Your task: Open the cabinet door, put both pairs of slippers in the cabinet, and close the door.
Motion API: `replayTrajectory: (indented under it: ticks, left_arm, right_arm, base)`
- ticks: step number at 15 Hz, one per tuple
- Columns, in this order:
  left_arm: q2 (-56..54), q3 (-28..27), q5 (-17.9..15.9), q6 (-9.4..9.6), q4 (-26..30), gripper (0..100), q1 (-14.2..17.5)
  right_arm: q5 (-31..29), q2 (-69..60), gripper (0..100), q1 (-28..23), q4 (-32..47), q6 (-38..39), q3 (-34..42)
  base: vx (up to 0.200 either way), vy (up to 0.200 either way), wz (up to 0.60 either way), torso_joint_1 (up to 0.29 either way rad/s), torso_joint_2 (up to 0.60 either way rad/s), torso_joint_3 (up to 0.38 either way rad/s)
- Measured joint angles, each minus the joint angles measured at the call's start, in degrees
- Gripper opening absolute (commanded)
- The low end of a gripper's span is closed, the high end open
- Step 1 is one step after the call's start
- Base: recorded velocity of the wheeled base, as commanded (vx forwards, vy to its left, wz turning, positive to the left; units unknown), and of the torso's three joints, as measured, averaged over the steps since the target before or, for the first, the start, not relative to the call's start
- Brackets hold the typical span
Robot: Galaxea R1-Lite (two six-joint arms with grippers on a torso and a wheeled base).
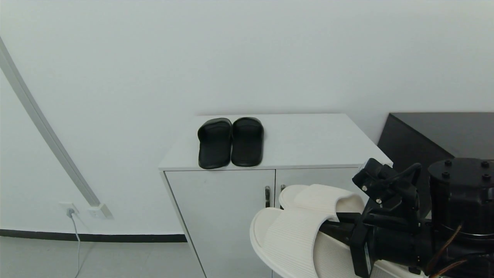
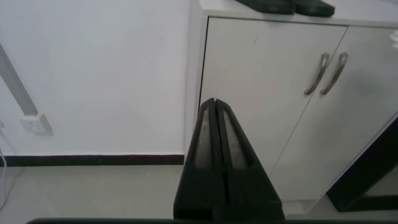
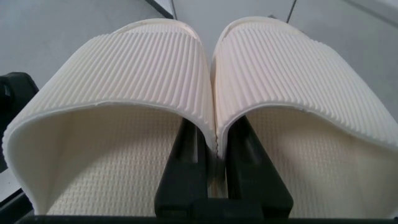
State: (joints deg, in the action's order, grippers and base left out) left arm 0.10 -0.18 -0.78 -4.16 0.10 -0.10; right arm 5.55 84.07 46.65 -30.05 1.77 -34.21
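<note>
A pair of black slippers (image 1: 230,141) lies side by side on top of the white cabinet (image 1: 308,139), near its front left edge; their heels show as black slippers (image 2: 286,6) in the left wrist view. Both cabinet doors are closed, with two metal handles (image 1: 267,196) at the middle seam, seen as handles (image 2: 326,73) from the left wrist. My right gripper (image 1: 332,227) is shut on a pair of white ribbed slippers (image 1: 297,231), held in the air in front of the right door; its fingers pinch the inner walls of the white slippers (image 3: 211,93). My left gripper (image 2: 215,106) is shut and empty, low before the left door.
A black table (image 1: 444,131) stands right of the cabinet. A wall socket with a plugged cable (image 1: 69,211) and a slanted cable duct (image 1: 42,127) are on the wall to the left. Grey floor (image 1: 96,258) lies open left of the cabinet.
</note>
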Motion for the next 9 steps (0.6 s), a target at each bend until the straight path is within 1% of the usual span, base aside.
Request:
replayTrajectory:
  ticks: [2, 3, 9]
  left_arm:
    - [0.0, 0.0, -0.04, 0.04, 0.0, 0, -0.01]
    - [0.0, 0.0, -0.06, 0.04, 0.0, 100, -0.01]
    - [0.0, 0.0, -0.04, -0.05, -0.02, 100, 0.0]
  right_arm:
    - [0.02, 0.02, 0, 0.0, -0.05, 0.0, 0.01]
    - [0.04, 0.02, 0, 0.0, 0.0, -0.02, 0.04]
    - [0.04, -0.02, 0, 0.0, -0.02, 0.01, 0.67]
  base:
    - [0.0, 0.0, 0.0, -0.215, 0.52, 0.315]
    - [0.0, 0.0, 0.0, -0.207, 0.52, 0.32]
    - [0.0, 0.0, 0.0, -0.175, 0.5, 0.315]
